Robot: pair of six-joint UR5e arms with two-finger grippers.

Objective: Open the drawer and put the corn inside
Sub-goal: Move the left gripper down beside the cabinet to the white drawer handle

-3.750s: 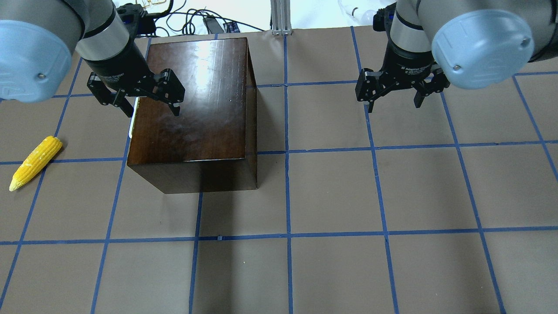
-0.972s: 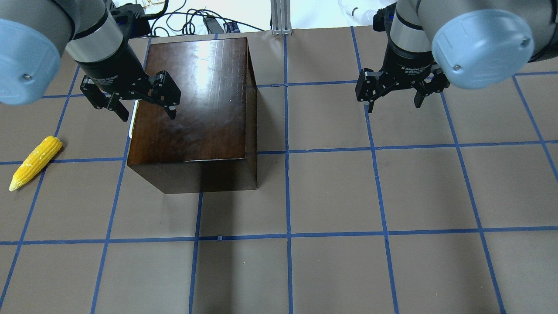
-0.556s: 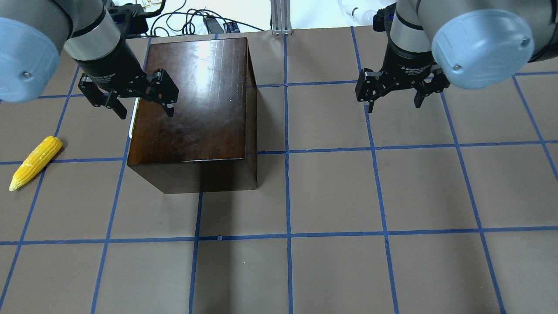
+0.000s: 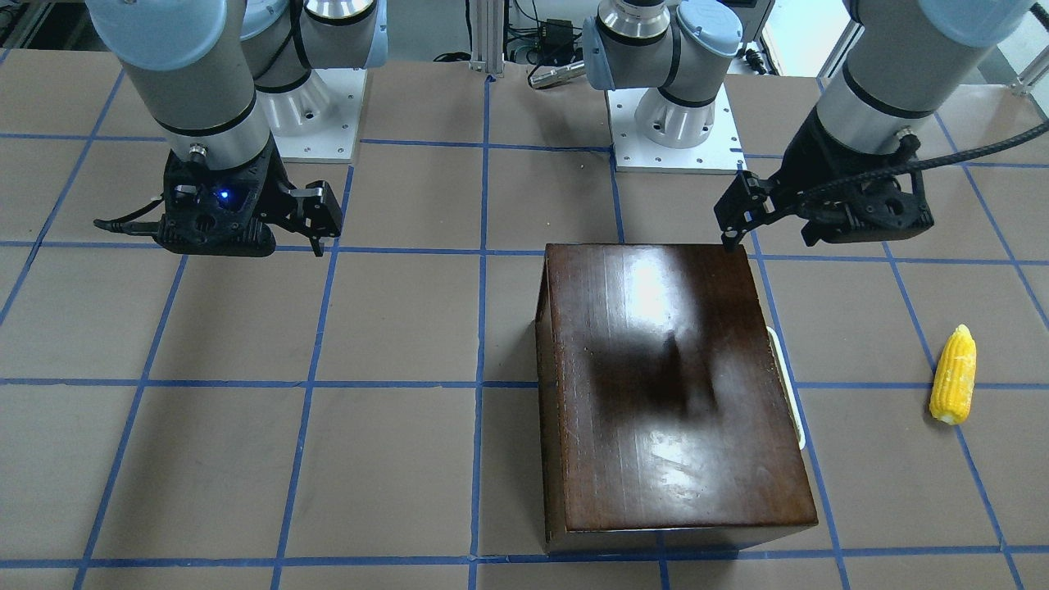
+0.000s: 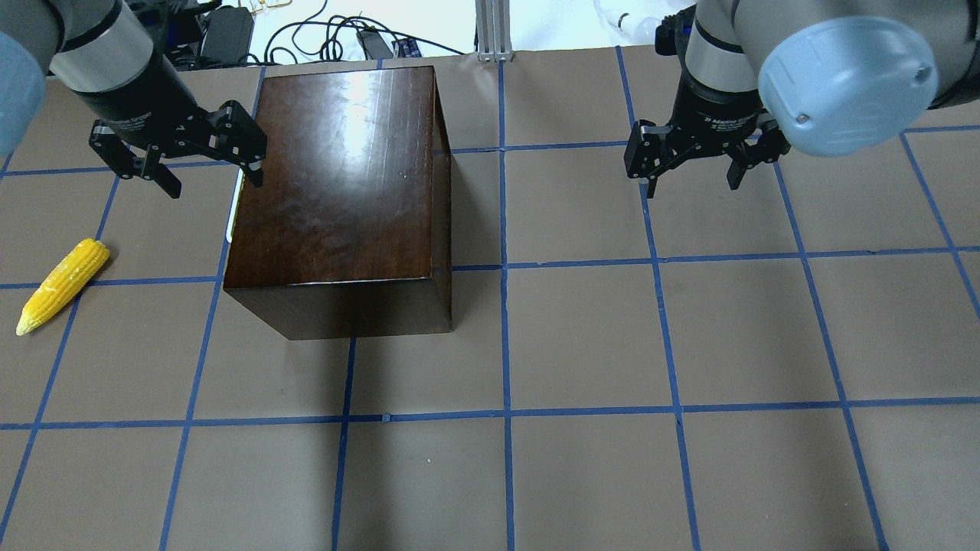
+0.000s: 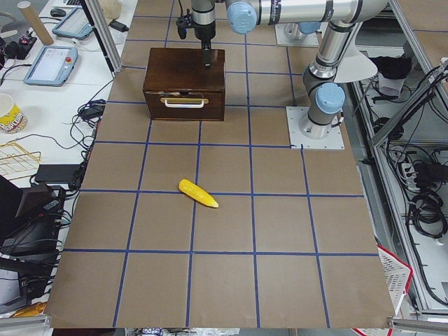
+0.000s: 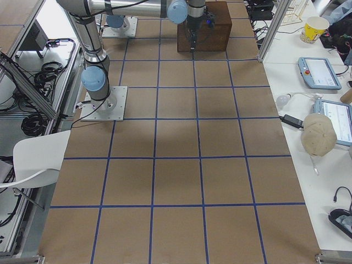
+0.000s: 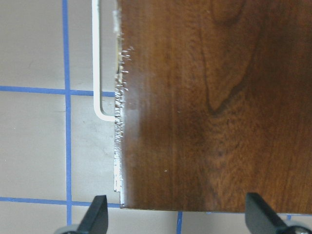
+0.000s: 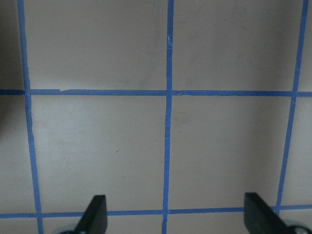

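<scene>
Yellow, tapered, kernel-rowed corn (image 5: 63, 285) lies on the worktop (image 5: 582, 337) at eight o'clock from the brown box (image 5: 337, 176), whose drawer (image 6: 184, 103) is shut. Above the handle edge hovers the left gripper (image 5: 213, 182), the right gripper (image 5: 692, 186) at three o'clock, both with jaws apart.

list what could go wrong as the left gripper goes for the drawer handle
The open left gripper straddles the top edge of the box; descending, one finger may hit the top, not the handle. Pulling the shut drawer may drag the box, since the right gripper isn't bracing it.
</scene>
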